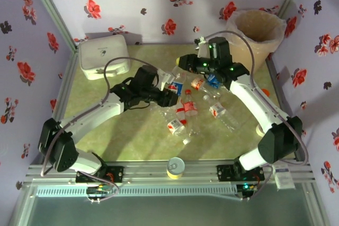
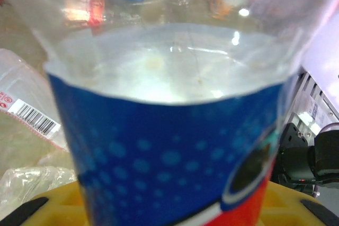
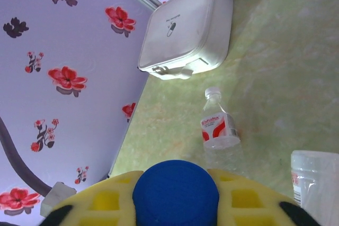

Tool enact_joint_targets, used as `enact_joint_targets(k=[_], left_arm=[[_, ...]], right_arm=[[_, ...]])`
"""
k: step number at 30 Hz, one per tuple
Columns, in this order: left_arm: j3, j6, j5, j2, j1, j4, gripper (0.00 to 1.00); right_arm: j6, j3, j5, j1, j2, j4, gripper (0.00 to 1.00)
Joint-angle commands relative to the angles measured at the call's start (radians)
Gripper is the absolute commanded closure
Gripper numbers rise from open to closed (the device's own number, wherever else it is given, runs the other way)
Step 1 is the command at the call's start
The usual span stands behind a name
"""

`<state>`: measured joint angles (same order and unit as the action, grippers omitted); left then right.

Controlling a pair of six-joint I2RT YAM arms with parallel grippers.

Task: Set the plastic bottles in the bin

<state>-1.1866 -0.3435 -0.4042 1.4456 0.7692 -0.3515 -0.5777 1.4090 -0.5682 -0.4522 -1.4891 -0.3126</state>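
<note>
Several clear plastic bottles lie in a loose heap mid-table, among them a red-capped one (image 1: 189, 104) and a red-labelled one (image 1: 175, 125). My left gripper (image 1: 170, 92) is shut on a blue-labelled bottle (image 2: 169, 152), whose body hides most of the yellow pads (image 2: 47, 207). My right gripper (image 1: 183, 63) hovers over the heap's far side, pointing left, shut on a blue-capped bottle (image 3: 176, 191); just its cap shows between the pads. A white-capped, red-labelled bottle (image 3: 218, 125) lies on the table beyond it. The beige bin (image 1: 256, 27) with its clear bag stands at the back right corner.
A white rounded box (image 1: 103, 54) sits at the back left. A yellow-rimmed tin (image 1: 175, 166) rests near the front edge. Flowered walls close in the left, back and right sides. Another clear bottle (image 3: 315, 175) stands at the right edge of the right wrist view.
</note>
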Motion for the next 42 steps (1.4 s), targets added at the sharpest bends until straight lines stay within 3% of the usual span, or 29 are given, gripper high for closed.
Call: enact_joint_targets(k=[1, 5, 7, 10, 13, 16, 19, 25, 33, 38, 42], left_arm=[[-0.044, 0.025, -0.031, 0.015, -0.005, 0.054, 0.80], [-0.041, 0.006, -0.031, 0.013, -0.008, 0.086, 0.79], [-0.041, -0.010, -0.032, 0.009, -0.008, 0.103, 0.73], [-0.038, -0.041, -0.029, -0.008, -0.011, 0.134, 0.42], [-0.024, -0.082, -0.022, -0.045, -0.020, 0.173, 0.17], [0.008, -0.125, -0.017, -0.099, -0.033, 0.219, 0.04], [0.047, -0.155, 0.001, -0.154, -0.046, 0.242, 0.02], [0.175, -0.211, 0.033, -0.245, -0.065, 0.278, 0.01], [0.325, -0.343, 0.024, -0.274, -0.069, 0.421, 0.02], [0.349, -0.362, 0.025, -0.290, -0.069, 0.451, 0.02], [0.363, -0.369, 0.025, -0.303, -0.070, 0.450, 0.02]], right_arm=[[0.012, 0.059, -0.011, -0.013, -0.009, -0.012, 0.85], [0.047, 0.096, 0.025, -0.008, -0.008, -0.049, 0.93], [0.062, 0.119, 0.036, 0.000, -0.007, -0.066, 0.96], [0.092, 0.160, 0.054, 0.018, -0.002, -0.093, 0.99], [0.133, 0.226, 0.096, 0.060, 0.008, -0.116, 1.00], [0.164, 0.304, 0.162, 0.138, 0.023, -0.113, 1.00], [0.226, 0.374, 0.310, 0.197, 0.043, -0.123, 1.00], [0.482, 0.409, 0.720, 0.240, 0.100, -0.005, 1.00], [0.542, 0.648, 0.838, 0.390, -0.015, 0.011, 1.00], [0.597, 0.737, 0.948, 0.437, -0.099, 0.067, 1.00], [0.634, 0.801, 0.946, 0.458, -0.188, 0.063, 1.00]])
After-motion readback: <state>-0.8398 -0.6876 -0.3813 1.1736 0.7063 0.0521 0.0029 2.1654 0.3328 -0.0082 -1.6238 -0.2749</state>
